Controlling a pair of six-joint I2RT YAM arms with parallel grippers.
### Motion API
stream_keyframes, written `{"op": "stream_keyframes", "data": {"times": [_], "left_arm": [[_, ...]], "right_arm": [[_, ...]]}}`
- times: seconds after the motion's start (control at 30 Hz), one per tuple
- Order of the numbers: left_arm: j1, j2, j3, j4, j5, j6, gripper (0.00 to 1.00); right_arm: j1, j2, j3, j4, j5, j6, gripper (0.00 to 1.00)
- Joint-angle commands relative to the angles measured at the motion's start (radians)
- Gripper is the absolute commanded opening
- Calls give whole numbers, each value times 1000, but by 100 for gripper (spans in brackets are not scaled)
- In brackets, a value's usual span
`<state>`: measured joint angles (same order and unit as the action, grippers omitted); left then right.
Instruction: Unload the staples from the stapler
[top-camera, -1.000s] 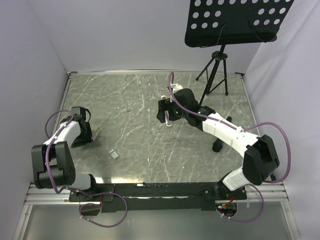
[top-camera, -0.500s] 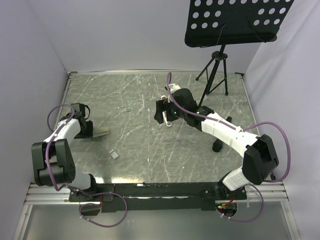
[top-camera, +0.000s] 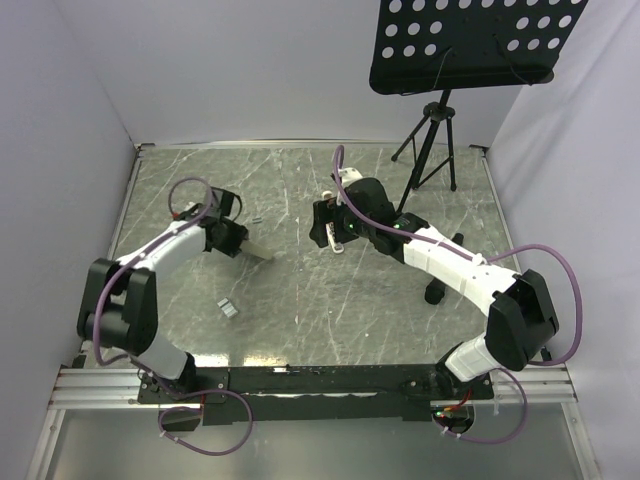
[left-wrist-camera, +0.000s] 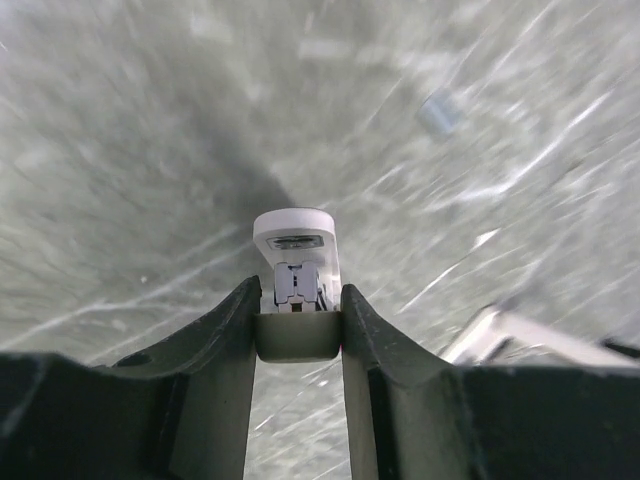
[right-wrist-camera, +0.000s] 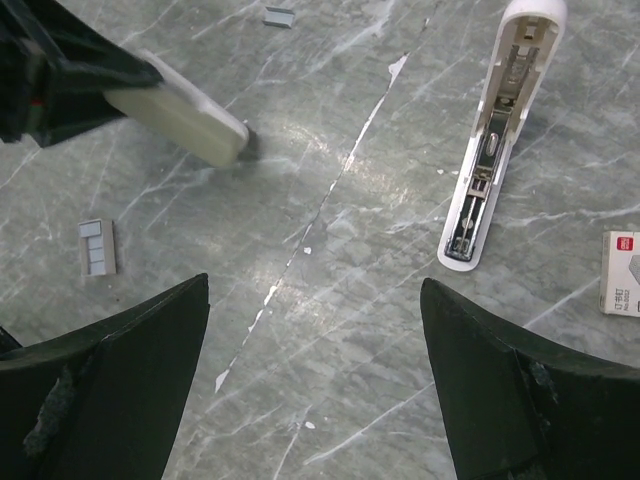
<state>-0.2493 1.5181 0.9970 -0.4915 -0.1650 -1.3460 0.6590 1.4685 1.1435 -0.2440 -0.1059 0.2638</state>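
- Left end effector (left-wrist-camera: 297, 305) is clenched on a cream bar (left-wrist-camera: 296, 235). The bar sticks out past the fingertips and points to 4 o'clock in the top view. Can't tell if its tip touches the table (top-camera: 300, 320).
- Right end effector (right-wrist-camera: 315, 300) is released, fingers wide apart, grasping nothing, hovering over the table.
- Stapler (right-wrist-camera: 492, 150) lies flat on the table, opened, metal rail up. It sits at 1 o'clock in the right wrist view, just beside the right end effector from above.
- Staples (right-wrist-camera: 97, 246) lie loose at 7 o'clock from table centre. A second strip (right-wrist-camera: 279, 15) is at 10 o'clock. Both are well apart from the stapler.
- Small white box (right-wrist-camera: 620, 272) with a red label lies near the stapler's open end.
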Motion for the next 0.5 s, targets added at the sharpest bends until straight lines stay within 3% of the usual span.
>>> {"op": "stream_keyframes", "data": {"times": [0.0,0.2,0.3,0.33,0.4,0.47], "left_arm": [[-56,59,-4,25,93,-2,1],[-77,93,22,22,111,18,5],[-77,102,45,15,116,42,27],[-77,103,55,10,117,54,40],[-77,102,63,7,119,67,54],[-76,91,74,-1,116,79,61]], "right_arm": [[5,-51,-21,31,12,0,93],[7,-45,-24,26,8,-3,93],[7,-36,-13,23,5,-6,93],[7,-34,-11,22,3,-9,93],[8,-27,-5,25,0,-15,93],[8,-20,-7,35,-26,-40,93]]}}
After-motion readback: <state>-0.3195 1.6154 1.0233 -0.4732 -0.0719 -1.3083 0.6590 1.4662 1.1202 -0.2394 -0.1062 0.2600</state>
